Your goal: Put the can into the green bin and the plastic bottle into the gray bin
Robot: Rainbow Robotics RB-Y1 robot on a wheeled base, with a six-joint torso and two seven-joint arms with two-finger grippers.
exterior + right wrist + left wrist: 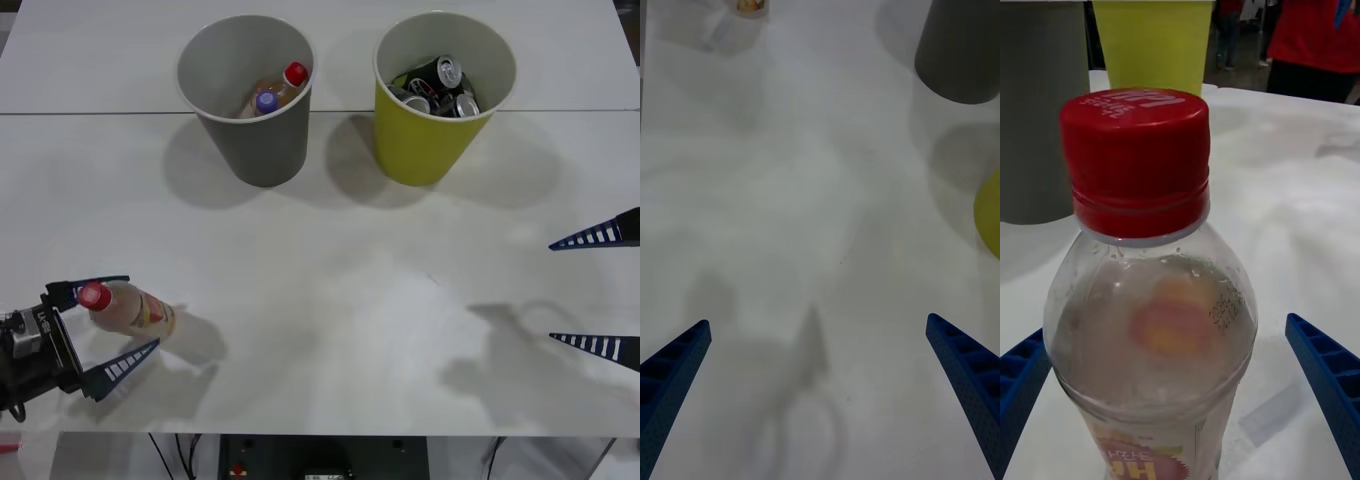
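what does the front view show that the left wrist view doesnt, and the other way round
Front view alone: the insides of the bins, with two bottles in the gray bin and cans in the green bin, and the right gripper open at the table's right edge. Left wrist view alone: the white print on the plastic bottle's red cap, droplets under its shoulder, and people in red standing behind the table. Both: the bottle standing between the open fingers of the left gripper, with the two bins beyond it.
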